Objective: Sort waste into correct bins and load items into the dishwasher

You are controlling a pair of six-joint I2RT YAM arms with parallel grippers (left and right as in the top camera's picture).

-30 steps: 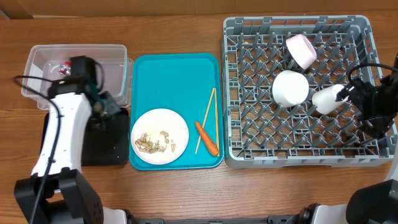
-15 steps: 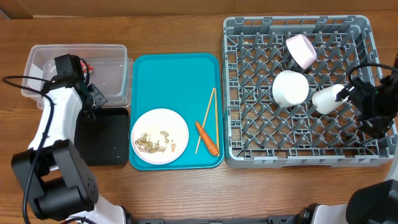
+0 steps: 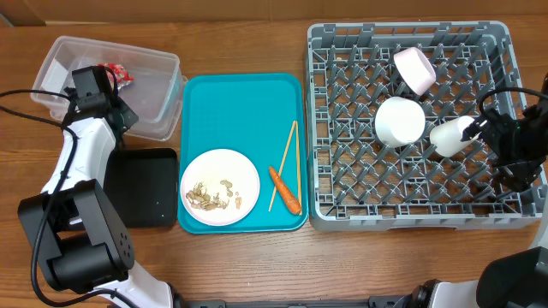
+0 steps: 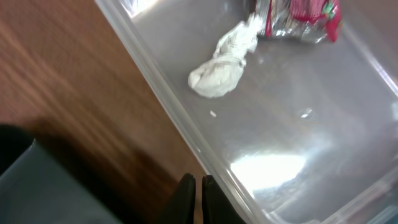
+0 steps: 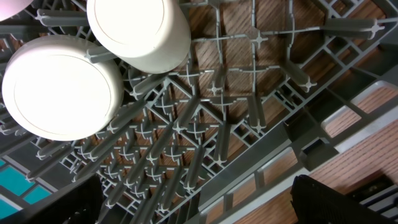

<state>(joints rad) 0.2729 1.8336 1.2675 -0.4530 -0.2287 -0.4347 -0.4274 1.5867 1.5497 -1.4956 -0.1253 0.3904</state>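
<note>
The left gripper (image 4: 196, 186) hangs at the near-left rim of the clear tub (image 3: 156, 96), its jaws all but together with nothing loose between them; whether they nip the rim itself I cannot tell. In the tub lie the crumpled tissue (image 4: 221, 70) and the red-and-silver wrapper (image 4: 298, 14), so dry rubbish seems to be gathered here. The black tray (image 3: 145, 184) just near of it, with nothing seen in it, is likely meant for the food scraps.

The right gripper (image 5: 199, 193) hovers with jaws wide over the right side of the dish rack (image 3: 318, 128), holding nothing, probably parked clear of the dishes. There a bowl (image 3: 400, 121) sits mouth down among the pegs, as it would to drain. The cup (image 3: 452, 135) lies on its side, long axis left to right.

On the teal tray (image 3: 197, 94) the carrot (image 3: 285, 190) lies slantwise, far-left to near-right, just beside the chopsticks (image 3: 284, 164). Their long axis runs far to near, leaning left at the near end. The plate (image 3: 244, 169), left of the carrot, holds peanut shells (image 3: 210, 195)
</note>
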